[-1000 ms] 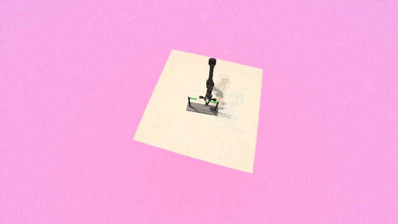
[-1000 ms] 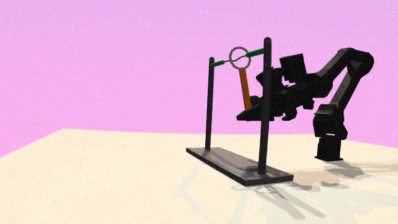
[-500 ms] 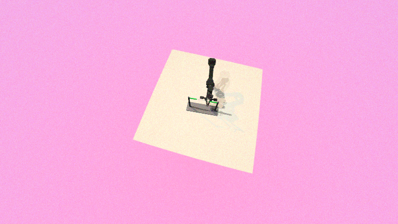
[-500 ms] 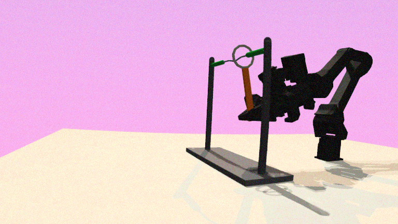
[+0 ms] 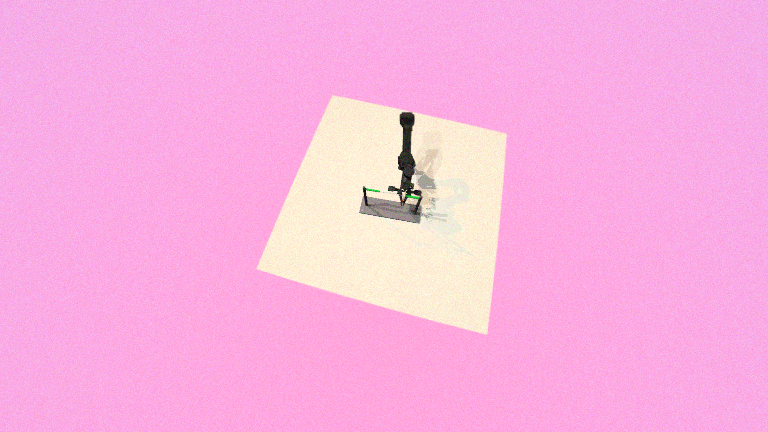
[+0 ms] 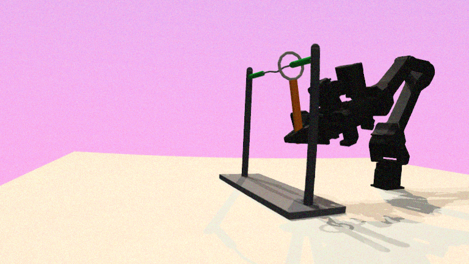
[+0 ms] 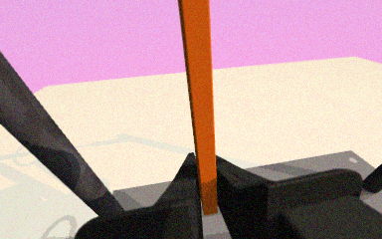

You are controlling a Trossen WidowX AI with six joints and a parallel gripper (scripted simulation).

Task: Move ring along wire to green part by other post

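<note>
The gripper point(image 7: 209, 191) pinches the lower end of the orange handle point(image 6: 295, 103), which rises slightly tilted to the ring point(image 6: 290, 65). In the exterior view the ring circles the wire point(image 6: 272, 71) at the inner end of the green part point(image 6: 300, 62) beside the near post point(image 6: 312, 126). The far post point(image 6: 247, 123) stands well apart on the same grey base point(image 6: 276, 197).

Matte black jointed arm point(image 6: 397, 91) showing blocky angular links, chunky squared base point(image 6: 387, 174), dark wedge-shaped gripper point(image 7: 209, 199) fingers
</note>
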